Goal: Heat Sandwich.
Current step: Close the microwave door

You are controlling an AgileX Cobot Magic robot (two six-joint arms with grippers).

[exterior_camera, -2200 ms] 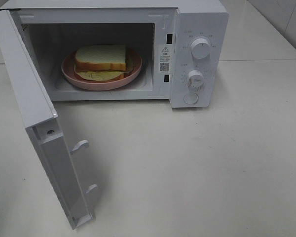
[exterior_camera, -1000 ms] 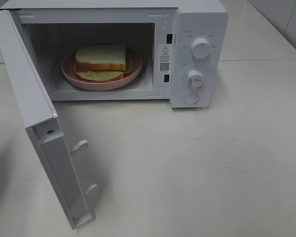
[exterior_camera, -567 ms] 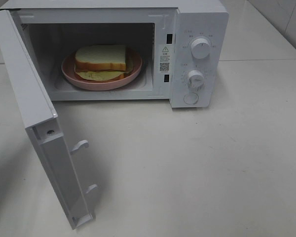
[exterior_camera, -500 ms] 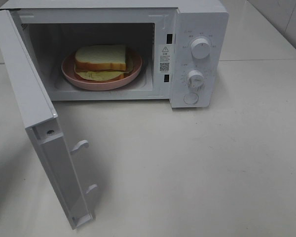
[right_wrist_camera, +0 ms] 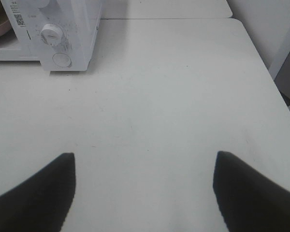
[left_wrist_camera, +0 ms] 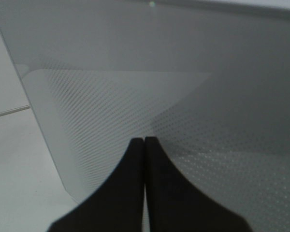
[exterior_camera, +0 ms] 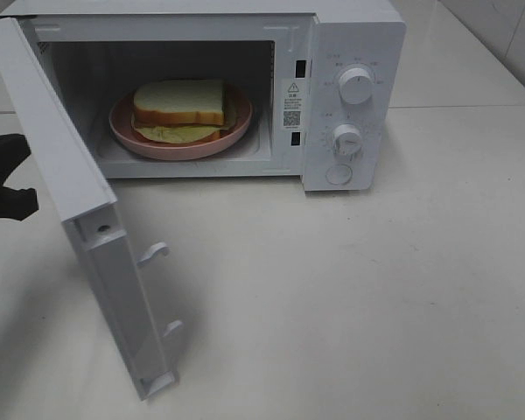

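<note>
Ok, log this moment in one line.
sandwich: on plate in microwave | door: open | left pincer: shut, outside door | right pincer: open, empty

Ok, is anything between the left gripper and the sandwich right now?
Yes: the open microwave door. The left gripper, jaws shut, is at the door's outer face, while the sandwich lies on the pink plate inside the cavity on the other side. Nothing visible blocks the doorway itself.
</note>
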